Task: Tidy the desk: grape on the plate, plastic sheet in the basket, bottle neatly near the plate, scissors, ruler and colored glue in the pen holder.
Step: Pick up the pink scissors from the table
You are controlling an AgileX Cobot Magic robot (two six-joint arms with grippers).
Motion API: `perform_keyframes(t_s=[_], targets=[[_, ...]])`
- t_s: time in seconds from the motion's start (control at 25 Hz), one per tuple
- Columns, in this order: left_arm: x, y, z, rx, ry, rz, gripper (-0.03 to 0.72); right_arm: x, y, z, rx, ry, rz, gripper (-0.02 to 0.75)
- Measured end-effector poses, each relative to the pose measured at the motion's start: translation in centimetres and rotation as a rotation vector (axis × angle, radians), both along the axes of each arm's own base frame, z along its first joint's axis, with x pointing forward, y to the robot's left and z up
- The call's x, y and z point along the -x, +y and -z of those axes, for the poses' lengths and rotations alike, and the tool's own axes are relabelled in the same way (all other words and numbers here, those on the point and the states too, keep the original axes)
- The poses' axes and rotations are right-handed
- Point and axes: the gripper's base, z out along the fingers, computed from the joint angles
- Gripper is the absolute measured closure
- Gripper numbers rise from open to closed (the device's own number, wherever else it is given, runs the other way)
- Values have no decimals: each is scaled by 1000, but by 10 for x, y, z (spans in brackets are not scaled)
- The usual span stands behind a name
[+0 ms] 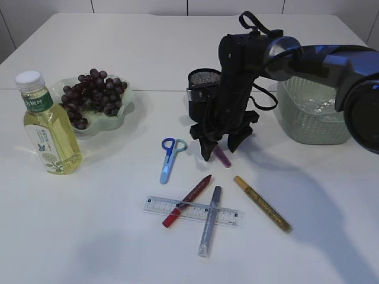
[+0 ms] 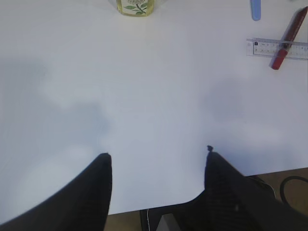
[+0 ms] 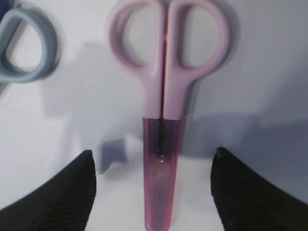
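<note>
White tabletop (image 1: 89, 248) spreads under & all round the right jaws, plain, w/ soft grey shadows. A thin seam (image 1: 148, 90) runs across it beyond those jaws. Pale tiled wall (image 1: 142, 6) sits far behind them. Just by the left jaws, past the tabletop edge, is brownish floor (image 2: 279, 173).

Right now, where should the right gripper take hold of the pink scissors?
Likely across the capped blade, coming straight down. The pink scissors lie flat on the table, closed, with the narrow cap centred between the open right gripper's fingers; the handle loops are wider.
</note>
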Motion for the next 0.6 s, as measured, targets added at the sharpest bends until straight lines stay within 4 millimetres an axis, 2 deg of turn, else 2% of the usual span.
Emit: perform_keyframes(t_s=[0.6], targets=[[2,0,1,-6,23,2,259,0,0,0,0,1,0,174]])
